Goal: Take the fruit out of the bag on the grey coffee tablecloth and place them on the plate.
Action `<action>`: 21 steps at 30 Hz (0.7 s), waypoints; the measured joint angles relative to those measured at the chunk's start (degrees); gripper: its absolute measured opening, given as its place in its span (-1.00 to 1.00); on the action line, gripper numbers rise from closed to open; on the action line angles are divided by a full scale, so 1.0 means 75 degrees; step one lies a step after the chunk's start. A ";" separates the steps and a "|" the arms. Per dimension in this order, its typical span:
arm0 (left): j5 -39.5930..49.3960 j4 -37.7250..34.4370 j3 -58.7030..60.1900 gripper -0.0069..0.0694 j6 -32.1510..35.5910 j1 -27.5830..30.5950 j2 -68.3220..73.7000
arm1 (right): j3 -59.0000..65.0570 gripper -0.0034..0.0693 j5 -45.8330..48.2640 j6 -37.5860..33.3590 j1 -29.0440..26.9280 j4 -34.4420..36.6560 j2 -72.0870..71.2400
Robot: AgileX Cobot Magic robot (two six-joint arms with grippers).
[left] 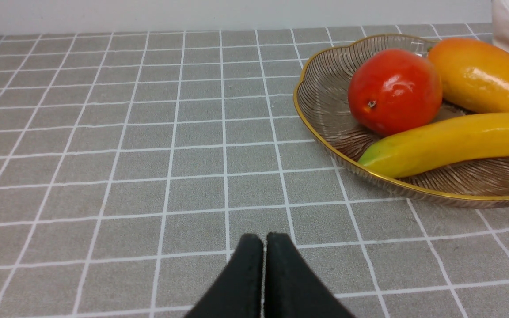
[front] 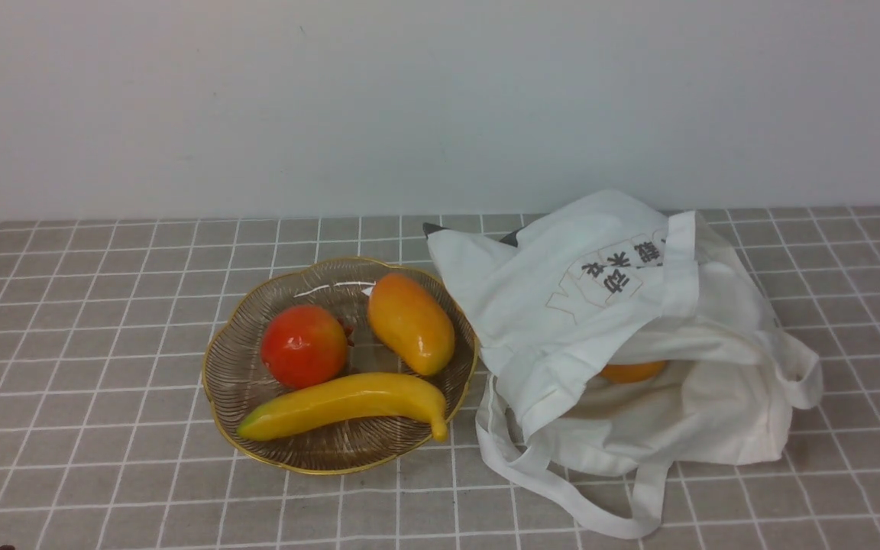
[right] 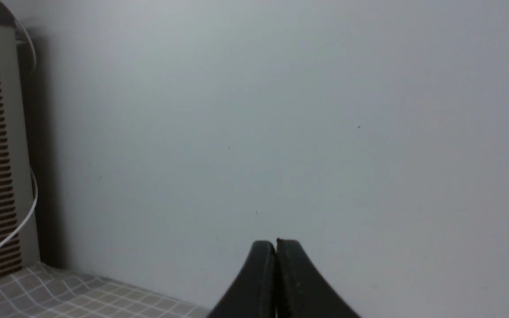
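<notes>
On the grey coffee tablecloth (front: 104,305), the plate (front: 208,382) holds a banana (front: 344,403), a round red fruit (front: 304,345) and a mango (front: 411,323). Just right of it the bag (front: 608,321) lies slumped, an orange fruit (front: 632,372) showing inside its mouth. The left claw (left: 264,240) and the right claw (right: 276,245) are both closed tight, gripping nothing.

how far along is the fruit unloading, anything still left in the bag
Done: the round red-orange fruit, the orange-yellow mango-shaped fruit and the long yellow banana lie on the ribbed brown glass plate. In hand: nothing; the left gripper and right gripper are both shut and empty. Left: one orange fruit shows inside the white cloth bag; more may be hidden.
</notes>
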 joint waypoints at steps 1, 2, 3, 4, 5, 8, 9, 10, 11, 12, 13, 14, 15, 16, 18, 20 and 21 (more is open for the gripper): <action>0.0000 0.0000 0.0000 -0.84 0.0000 0.0000 0.0000 | 0.0050 -0.94 0.0000 0.0000 0.0000 0.0000 0.0000; 0.0000 0.0000 0.0000 -0.84 0.0000 0.0000 0.0000 | 0.0093 -0.94 0.0000 0.0000 0.0000 0.0000 0.0000; 0.0000 0.0000 0.0000 -0.84 0.0000 0.0000 0.0000 | 0.0112 -0.94 0.0000 0.0000 0.0000 0.0000 0.0000; 0.0000 0.0000 0.0000 -0.84 0.0000 0.0000 0.0000 | 0.0119 -0.94 0.0000 0.0000 0.0000 0.0000 0.0000; 0.0000 0.0000 0.0000 -0.84 0.0000 0.0000 0.0000 | 0.0119 -0.94 -0.0008 0.0000 0.0000 0.0000 0.0000; 0.0000 0.0000 0.0000 -0.84 0.0000 0.0000 0.0000 | 0.0119 -0.94 -0.0009 0.0000 0.0000 0.0011 0.0000; 0.0000 0.0000 0.0000 -0.84 0.0000 0.0000 0.0000 | 0.0119 -0.94 -0.0027 0.0000 0.0000 0.0030 0.0000; 0.0000 0.0000 0.0000 -0.84 0.0000 0.0000 0.0000 | 0.0119 -0.94 -0.0068 0.0000 0.0000 0.0077 0.0000; 0.0000 0.0000 0.0000 -0.84 0.0000 0.0000 0.0000 | 0.0119 -0.94 -0.0103 0.0000 0.0000 0.0104 0.0000; 0.0000 0.0000 0.0000 -0.84 0.0000 0.0000 0.0000 | 0.0119 -0.94 -0.0138 0.0000 0.0000 0.0177 0.0000; 0.0000 0.0000 0.0000 -0.84 0.0000 0.0000 0.0000 | 0.0119 -0.94 -0.0173 0.0000 0.0000 0.0274 0.0000; 0.0000 0.0000 0.0000 -0.84 0.0000 0.0000 0.0000 | 0.0127 -0.94 -0.0205 -0.0019 0.0000 0.0348 0.0000; 0.0000 0.0000 0.0000 -0.84 0.0000 0.0000 0.0000 | 0.0127 -0.94 -0.0243 -0.0076 0.0000 0.0501 0.0000; 0.0000 0.0000 0.0000 -0.84 0.0000 0.0000 0.0000 | 0.0127 -0.94 -0.0250 -0.0175 0.0000 0.0672 0.0000; 0.0000 0.0000 0.0000 -0.84 0.0000 0.0000 0.0000 | 0.0127 -0.94 -0.0261 -0.0460 0.0000 0.1013 0.0000; 0.0000 0.0000 0.0000 -0.84 0.0000 0.0000 0.0000 | 0.0145 -0.94 -0.0284 -0.0612 0.0000 0.1108 0.0000; 0.0000 0.0000 0.0000 -0.84 0.0000 0.0000 0.0000 | 0.0145 -0.94 -0.0282 -0.0612 0.0000 0.1118 0.0000</action>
